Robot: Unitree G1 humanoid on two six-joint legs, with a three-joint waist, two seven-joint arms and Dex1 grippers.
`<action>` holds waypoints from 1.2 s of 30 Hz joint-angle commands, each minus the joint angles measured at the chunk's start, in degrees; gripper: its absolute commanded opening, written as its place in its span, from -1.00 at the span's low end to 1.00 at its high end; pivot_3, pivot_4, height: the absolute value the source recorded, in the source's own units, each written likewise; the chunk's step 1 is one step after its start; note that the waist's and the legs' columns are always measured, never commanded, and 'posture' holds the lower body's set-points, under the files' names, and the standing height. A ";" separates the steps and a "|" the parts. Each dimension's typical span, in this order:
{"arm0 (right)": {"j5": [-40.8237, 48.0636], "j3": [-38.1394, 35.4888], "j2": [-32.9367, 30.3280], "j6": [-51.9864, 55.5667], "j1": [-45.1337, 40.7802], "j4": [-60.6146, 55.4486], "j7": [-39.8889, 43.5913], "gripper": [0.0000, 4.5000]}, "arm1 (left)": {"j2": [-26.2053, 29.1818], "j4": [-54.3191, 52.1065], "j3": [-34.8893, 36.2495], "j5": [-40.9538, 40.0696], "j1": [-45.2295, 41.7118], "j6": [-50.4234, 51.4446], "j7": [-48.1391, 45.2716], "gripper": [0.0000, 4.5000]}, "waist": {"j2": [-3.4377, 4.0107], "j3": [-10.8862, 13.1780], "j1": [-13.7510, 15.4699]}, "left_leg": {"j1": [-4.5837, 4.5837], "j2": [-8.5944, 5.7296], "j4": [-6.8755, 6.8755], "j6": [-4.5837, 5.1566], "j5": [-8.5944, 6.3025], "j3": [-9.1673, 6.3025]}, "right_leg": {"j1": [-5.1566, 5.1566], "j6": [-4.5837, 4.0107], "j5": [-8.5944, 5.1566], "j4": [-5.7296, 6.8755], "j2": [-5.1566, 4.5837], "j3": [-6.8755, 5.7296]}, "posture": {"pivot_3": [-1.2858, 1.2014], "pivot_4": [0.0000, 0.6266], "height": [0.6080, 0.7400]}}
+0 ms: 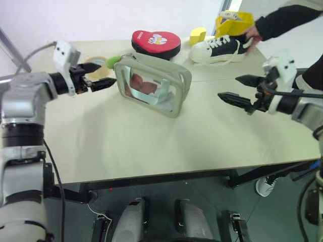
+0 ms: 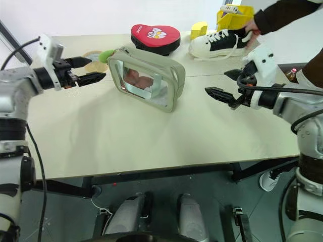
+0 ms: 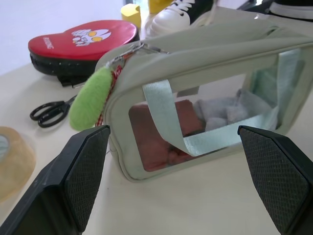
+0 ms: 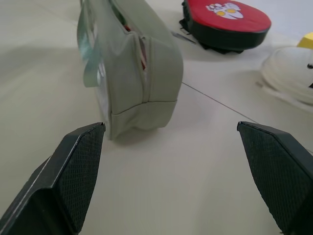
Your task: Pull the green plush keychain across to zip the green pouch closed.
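Two grippers hang above the table point(image 1: 151, 151), both empty with fingers spread wide. Left gripper point(image 1: 98, 75) points at the near end of the green pouch point(image 1: 151, 83), its fingertips just short of the fabric and not touching. Green plush keychain point(image 3: 90, 98) hangs from the zipper at that same upper corner, just beyond the left fingertips and apart from them. Pouch stands upright on its long edge, clear window showing red and pale contents, pale strap point(image 3: 166, 117) looped across the window. Right gripper point(image 1: 239, 91) points toward the pouch's opposite end, well apart from it; the zipper there stands open, red showing through the gap. Tan tape roll point(image 1: 96, 63) lies past the left gripper, scissors point(image 3: 51, 110) beside it. Red heart-shaped case point(image 1: 155, 43) sits behind the pouch. Farther beyond the right gripper, a person's hand point(image 1: 252, 34) grips a black-and-white sneaker point(image 1: 222, 49); yellow objects stand behind the sneaker.
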 commanded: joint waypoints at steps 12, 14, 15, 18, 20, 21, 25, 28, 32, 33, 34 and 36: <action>-3.36 7.93 2.96 -3.30 -11.69 6.28 -1.25 1.00 | -0.58 -3.31 1.45 -0.82 1.65 -1.14 1.02 0.98 | 0.01 0.00 -0.21 | -0.86 -0.03 0.09 0.12 0.09 0.00 | -0.85 0.17 0.12 0.22 -0.04 -0.05 | 0.03 -0.52 1.00; -3.55 10.64 7.11 -2.81 -17.81 9.87 -1.57 1.00 | 0.20 -10.33 2.41 -3.53 4.72 2.83 0.49 0.98 | 0.03 0.02 -0.69 | -0.81 -0.03 0.11 0.11 0.09 0.04 | -0.87 0.11 0.09 0.32 -0.04 -0.01 | 0.03 -0.52 1.00; -3.86 11.46 8.32 -2.76 -19.54 11.12 -1.54 1.00 | 0.40 -12.73 2.65 -4.37 5.71 4.21 0.50 0.98 | 0.03 0.02 -0.87 | -0.80 -0.02 0.12 0.10 0.10 0.04 | -0.88 0.07 0.07 0.38 -0.04 -0.02 | 0.03 -0.52 1.00; -5.24 14.43 11.86 -3.13 -23.89 15.51 -1.04 1.00 | 1.09 -20.31 3.36 -7.98 8.42 9.55 0.77 0.98 | 0.03 0.02 -0.60 | -0.75 0.00 0.13 0.07 0.11 0.04 | -0.89 0.05 0.06 0.52 -0.03 -0.04 | 0.03 -0.52 1.00; -8.32 19.30 16.26 -6.31 -27.89 21.20 -0.17 1.00 | 2.14 -27.49 4.60 -12.06 10.03 13.92 0.63 0.98 | 0.03 0.02 -0.43 | -0.75 -0.01 0.15 0.07 0.11 0.04 | -0.88 0.05 0.06 0.54 -0.04 -0.04 | 0.03 -0.52 1.00; -9.79 21.28 18.21 -7.81 -29.50 23.93 0.35 1.00 | 2.51 -29.78 5.49 -13.60 10.33 15.58 1.11 0.98 | 0.03 0.02 -0.55 | -0.75 -0.01 0.16 0.06 0.11 0.04 | -0.88 0.04 0.06 0.52 -0.04 -0.04 | 0.03 -0.52 1.00; -15.33 26.17 23.09 -14.29 -33.09 33.86 3.05 1.00 | 3.76 -33.05 8.40 -15.81 11.29 18.56 4.40 0.98 | 0.03 0.02 -0.29 | -0.72 -0.03 0.20 0.01 0.15 0.05 | -0.91 0.05 0.06 0.71 -0.03 -0.04 | 0.03 -0.52 1.00; -18.12 28.21 25.19 -18.18 -34.46 39.12 5.48 1.00 | 4.41 -34.30 8.76 -15.91 13.49 18.55 5.72 0.98 | 0.03 0.02 -0.02 | -0.68 -0.04 0.20 -0.04 0.19 0.04 | -0.91 0.15 0.12 0.85 0.00 -0.11 | 0.03 -0.52 1.00; -22.83 30.86 26.84 -24.94 -35.70 45.69 8.75 0.89 | 4.51 -35.85 8.84 -16.09 15.47 18.00 7.21 1.00 | 0.03 0.02 -0.18 | -0.66 -0.07 0.23 -0.11 0.23 0.04 | -0.89 0.18 0.14 0.87 0.01 -0.12 | 0.03 -0.52 1.00; -24.02 31.37 27.03 -26.63 -35.93 47.09 9.59 0.77 | 4.40 -36.13 8.97 -16.35 15.63 18.16 7.65 1.00 | 0.03 0.02 -0.25 | -0.66 -0.07 0.23 -0.13 0.24 0.04 | -0.89 0.18 0.14 0.89 0.02 -0.13 | 0.03 -0.52 1.00; -25.26 32.00 27.02 -28.79 -36.19 48.22 10.84 0.61 | 4.31 -36.34 9.10 -16.46 15.79 18.16 8.12 1.00 | 0.03 0.02 -0.25 | -0.64 -0.07 0.23 -0.15 0.26 0.04 | -0.90 0.19 0.16 0.92 0.04 -0.13 | 0.03 -0.52 1.00; -27.33 32.69 26.89 -32.69 -36.64 49.71 12.76 0.15 | 4.25 -36.56 9.28 -16.76 16.15 18.18 8.70 1.00 | 0.03 0.02 -0.24 | -0.61 -0.07 0.22 -0.17 0.27 0.03 | -0.90 0.21 0.17 0.95 0.06 -0.13 | 0.03 -0.52 1.00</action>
